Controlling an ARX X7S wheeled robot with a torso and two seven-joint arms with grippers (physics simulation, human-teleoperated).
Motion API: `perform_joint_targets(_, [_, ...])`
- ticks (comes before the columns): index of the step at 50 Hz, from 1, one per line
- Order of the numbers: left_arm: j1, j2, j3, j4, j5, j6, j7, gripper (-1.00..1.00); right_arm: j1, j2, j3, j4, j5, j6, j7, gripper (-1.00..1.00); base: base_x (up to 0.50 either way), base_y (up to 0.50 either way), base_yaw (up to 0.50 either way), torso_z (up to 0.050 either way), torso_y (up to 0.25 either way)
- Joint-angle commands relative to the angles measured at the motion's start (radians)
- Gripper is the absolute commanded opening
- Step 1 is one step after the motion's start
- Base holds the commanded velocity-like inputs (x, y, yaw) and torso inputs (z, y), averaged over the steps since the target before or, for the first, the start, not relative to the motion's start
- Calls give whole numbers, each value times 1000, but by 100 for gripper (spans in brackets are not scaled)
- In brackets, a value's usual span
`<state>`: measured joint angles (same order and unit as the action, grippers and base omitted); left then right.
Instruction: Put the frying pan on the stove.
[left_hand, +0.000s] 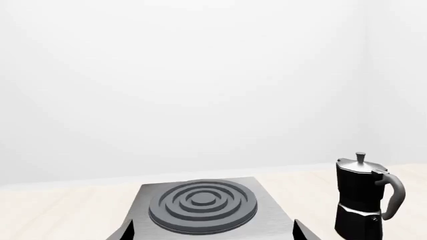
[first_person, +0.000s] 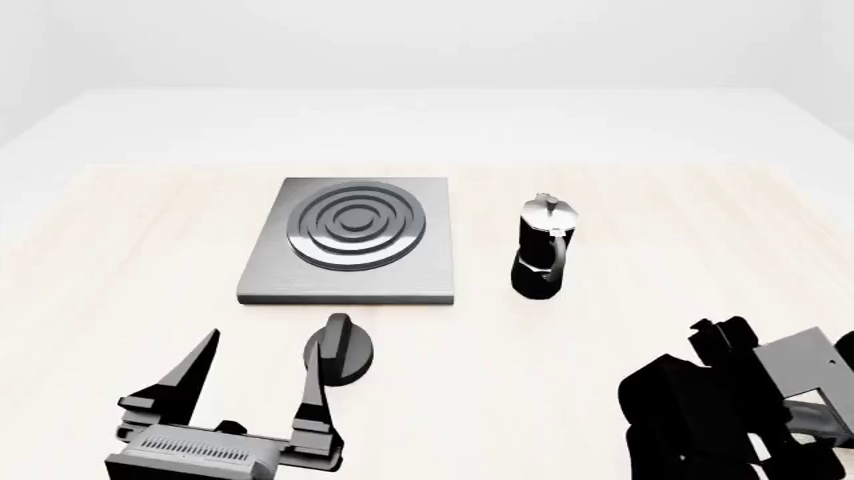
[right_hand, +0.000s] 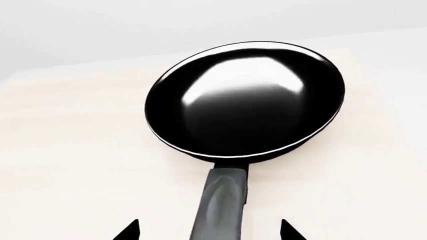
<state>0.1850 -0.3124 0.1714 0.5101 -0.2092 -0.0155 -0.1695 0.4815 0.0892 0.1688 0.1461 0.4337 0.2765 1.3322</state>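
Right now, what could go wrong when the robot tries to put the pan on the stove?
The moka pot stands just beside the stove, so a swinging frying pan might knock it over. The right gripper looks open around the long handle; gripped that far back, the pan could tip.

In the head view only a bit of the frying pan can be seen, at the right edge; the right arm's dark bulk fills that corner, and the right gripper (first_person: 747, 345) is too jumbled to read as spread or closed. The right wrist view cuts the pan's handle (right_hand: 220, 207) off between the gripper's two tips. The left wrist view crops the stove's (left_hand: 200, 202) near edge and the moka pot's (left_hand: 363, 200) base.
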Motion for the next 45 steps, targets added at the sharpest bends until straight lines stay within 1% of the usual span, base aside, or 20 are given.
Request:
perform_joint_targets(1, [-1,-3,4,0,-1,1,-5,100,33,1,0,63,4,-2,16,100,0,0,0,0,0])
perform_joint_targets(7, [-1,-5,6,0,-3,2,-6,100,50,4,-3,75,3,5,29,100,0,0,0,0,0])
perform_joint_targets(9, [-1,-6,7,-1,-4,3,-6,100,54,3,1,79,4,4,37,100,0,0,0,0,0])
perform_joint_targets(10, [0,-7,6,2,-6,3,-7,100,50,-10,27,74,12,-11,64,100,0,0,0,0,0])
perform_joint_targets(12, [2,-8,5,4,-8,4,-8,100,56,-8,22,77,11,-5,67,100,0,0,0,0,0])
perform_joint_targets(37, [1,-16,14,5,-12,7,-15,100,123,-13,11,192,48,-39,36,100,0,0,0,0,0])
perform_joint_targets(45, [0,-19,13,4,-15,7,-19,100,148,-8,12,274,48,-67,23,100,0,0,0,0,0])
